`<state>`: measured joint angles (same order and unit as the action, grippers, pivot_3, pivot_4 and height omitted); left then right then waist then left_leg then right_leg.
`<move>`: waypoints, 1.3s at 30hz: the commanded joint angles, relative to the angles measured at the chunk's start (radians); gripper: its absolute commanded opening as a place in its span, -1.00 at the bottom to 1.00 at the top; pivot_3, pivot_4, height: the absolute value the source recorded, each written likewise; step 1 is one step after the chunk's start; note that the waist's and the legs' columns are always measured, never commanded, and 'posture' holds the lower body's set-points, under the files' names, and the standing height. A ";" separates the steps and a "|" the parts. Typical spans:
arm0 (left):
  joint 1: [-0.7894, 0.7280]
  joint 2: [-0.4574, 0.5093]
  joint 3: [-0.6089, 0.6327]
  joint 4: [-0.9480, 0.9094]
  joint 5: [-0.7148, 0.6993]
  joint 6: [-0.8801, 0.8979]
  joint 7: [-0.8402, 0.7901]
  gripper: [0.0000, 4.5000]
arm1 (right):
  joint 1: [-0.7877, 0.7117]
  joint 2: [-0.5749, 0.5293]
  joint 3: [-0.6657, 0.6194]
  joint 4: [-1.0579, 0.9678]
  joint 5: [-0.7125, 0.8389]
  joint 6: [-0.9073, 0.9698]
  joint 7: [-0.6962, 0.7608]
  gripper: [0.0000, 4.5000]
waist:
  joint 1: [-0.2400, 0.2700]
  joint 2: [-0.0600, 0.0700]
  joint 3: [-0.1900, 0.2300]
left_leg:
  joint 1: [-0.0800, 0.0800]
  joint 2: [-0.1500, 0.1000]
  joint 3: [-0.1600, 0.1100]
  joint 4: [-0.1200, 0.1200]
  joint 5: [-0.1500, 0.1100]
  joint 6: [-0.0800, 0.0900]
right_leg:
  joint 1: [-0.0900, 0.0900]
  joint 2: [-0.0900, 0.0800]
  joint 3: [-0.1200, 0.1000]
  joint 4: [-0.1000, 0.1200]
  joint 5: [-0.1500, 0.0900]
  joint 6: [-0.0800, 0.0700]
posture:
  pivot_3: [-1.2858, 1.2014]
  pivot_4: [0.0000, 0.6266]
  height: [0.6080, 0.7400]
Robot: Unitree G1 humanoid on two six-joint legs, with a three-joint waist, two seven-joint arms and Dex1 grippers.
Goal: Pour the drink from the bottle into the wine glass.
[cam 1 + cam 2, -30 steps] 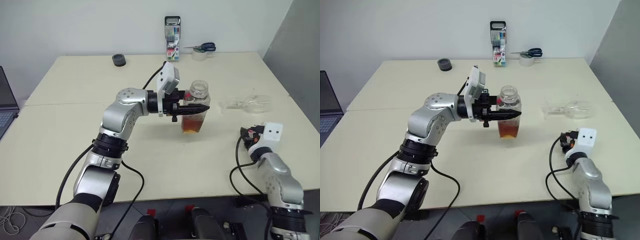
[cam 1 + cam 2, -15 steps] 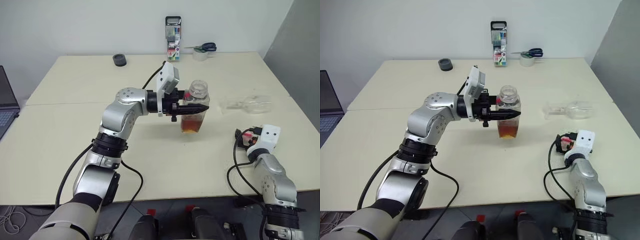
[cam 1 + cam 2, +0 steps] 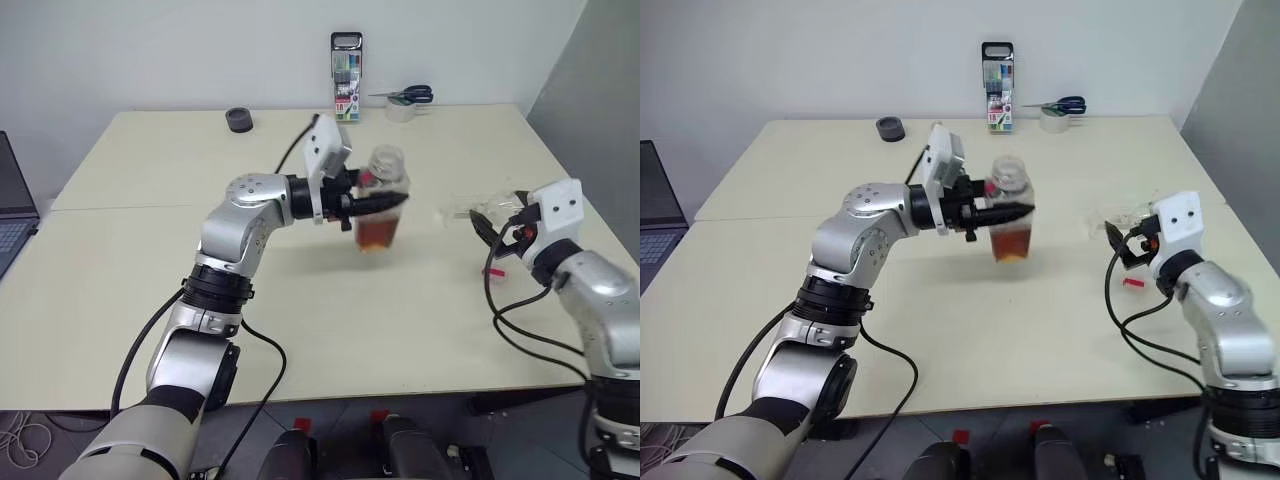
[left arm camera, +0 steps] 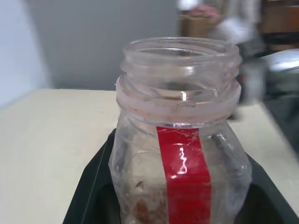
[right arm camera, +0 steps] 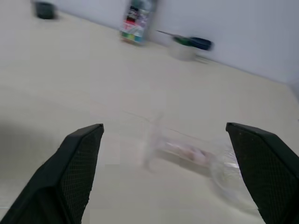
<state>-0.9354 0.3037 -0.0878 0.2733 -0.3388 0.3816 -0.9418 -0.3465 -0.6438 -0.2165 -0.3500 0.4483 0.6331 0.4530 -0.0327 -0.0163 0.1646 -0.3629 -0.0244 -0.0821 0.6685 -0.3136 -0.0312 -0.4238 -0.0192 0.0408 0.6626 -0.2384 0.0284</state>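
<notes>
My left gripper (image 3: 393, 200) is shut on the bottle (image 3: 387, 172), its black fingers (image 4: 92, 189) on either side of the body. The bottle is uncapped, with a red label strip (image 4: 184, 172), and sits slightly tilted well above the table. The amber drink (image 3: 377, 232) fills its lower part. The wine glass (image 3: 497, 208) lies on its side on the table at the right, seen close in the right wrist view (image 5: 189, 151). My right gripper (image 3: 489, 229) hangs open just in front of it, pointing at it, with nothing between its fingers (image 5: 81, 161).
A small red piece (image 3: 494, 270) lies on the table under my right gripper. At the far edge stand a marker-pen case (image 3: 345, 88), scissors on a tape roll (image 3: 404, 102) and a small black round thing (image 3: 238, 120). A laptop (image 3: 10, 215) sits at the left.
My right arm rose from the table's front edge up to the lying glass and its gripper opened, leaving the red piece on the table. The left gripper moved the bottle slightly back.
</notes>
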 commanded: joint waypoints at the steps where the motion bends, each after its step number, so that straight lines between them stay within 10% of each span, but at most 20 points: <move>1: -0.025 -0.003 0.065 0.043 0.077 -0.080 0.186 -0.16 | -0.096 -0.050 -0.063 -0.159 0.303 0.172 0.117 0.99 | 0.000 0.000 0.000 | 0.000 0.000 -0.001 0.000 0.000 0.000 | 0.000 0.000 0.001 0.001 0.000 0.000 | 0.03 -0.52 1.00; 13: 0.040 0.005 0.272 0.097 0.222 -0.107 0.787 -0.16 | -0.311 0.023 0.054 -0.199 0.511 0.270 0.073 0.99 | 0.006 -0.002 0.001 | -0.002 -0.001 -0.004 0.002 0.000 -0.001 | -0.001 -0.005 -0.002 0.000 0.000 0.000 | 0.03 -0.52 1.00; 39: 0.249 0.034 0.361 0.221 0.155 -0.352 0.715 -0.16 | -0.363 0.082 0.102 -0.158 0.487 0.242 0.044 0.99 | 0.007 -0.003 0.000 | -0.003 -0.001 -0.004 0.003 0.002 -0.003 | -0.001 -0.007 -0.003 0.001 0.000 0.000 | 0.03 -0.52 1.00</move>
<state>-0.6784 0.3221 0.2617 0.5028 -0.1808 0.0626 -0.2293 -0.6880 -0.5649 -0.1010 -0.4924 0.9242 0.8846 0.4999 -0.0254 -0.0189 0.1648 -0.3660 -0.0256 -0.0860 0.6719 -0.3122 -0.0344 -0.4253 -0.0258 0.0383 0.6632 -0.2380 0.0285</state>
